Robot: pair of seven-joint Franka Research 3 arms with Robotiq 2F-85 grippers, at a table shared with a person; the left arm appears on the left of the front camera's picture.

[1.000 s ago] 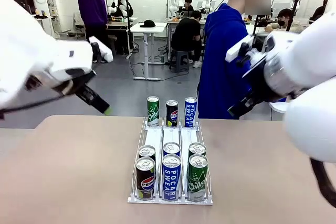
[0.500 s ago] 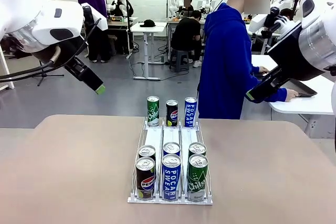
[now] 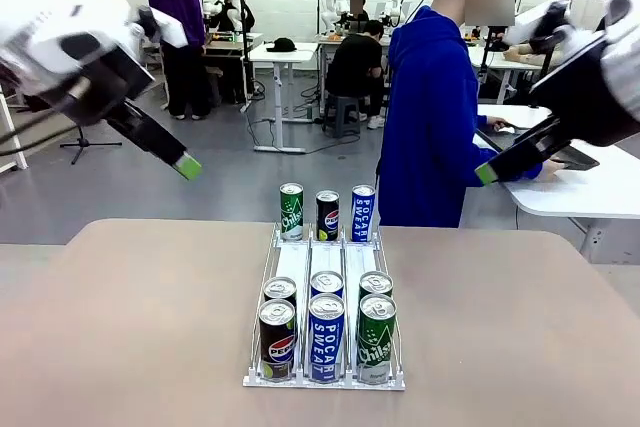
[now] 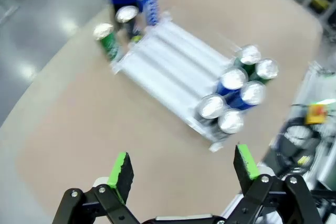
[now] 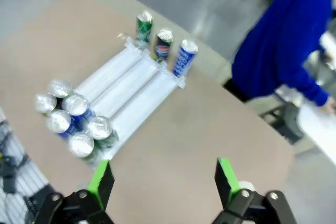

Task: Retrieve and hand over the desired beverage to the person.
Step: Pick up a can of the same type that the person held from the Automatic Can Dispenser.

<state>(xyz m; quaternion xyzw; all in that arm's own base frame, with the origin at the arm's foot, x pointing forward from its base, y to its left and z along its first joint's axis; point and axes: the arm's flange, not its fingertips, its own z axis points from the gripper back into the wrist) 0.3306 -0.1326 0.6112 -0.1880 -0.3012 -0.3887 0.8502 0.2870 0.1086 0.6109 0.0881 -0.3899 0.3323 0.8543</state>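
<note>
Beverage cans stand in a white three-lane rack (image 3: 293,265) at the table's middle. At its far end are a green Chilsung can (image 3: 291,212), a Pepsi can (image 3: 327,215) and a blue Pocari Sweat can (image 3: 362,213). Several more cans crowd the near end, with a Pepsi (image 3: 277,339), a Pocari Sweat (image 3: 326,337) and a Chilsung (image 3: 376,339) in front. Which one is desired I cannot tell. The person (image 3: 430,117) in a blue hoodie stands behind the far edge, turned to a side table. My left gripper (image 4: 184,166) and right gripper (image 5: 163,177) hang high above the table, both open and holding nothing.
The tan table (image 3: 130,327) has free room on both sides of the rack. A white side table (image 3: 565,197) stands at the right behind the person. My left green fingertip (image 3: 186,165) and right green fingertip (image 3: 487,173) hover high over the table.
Both arms have lifted and swung outward, away from the camera. The left gripper rose at the upper left and the right gripper moved right. The cans have not moved.
</note>
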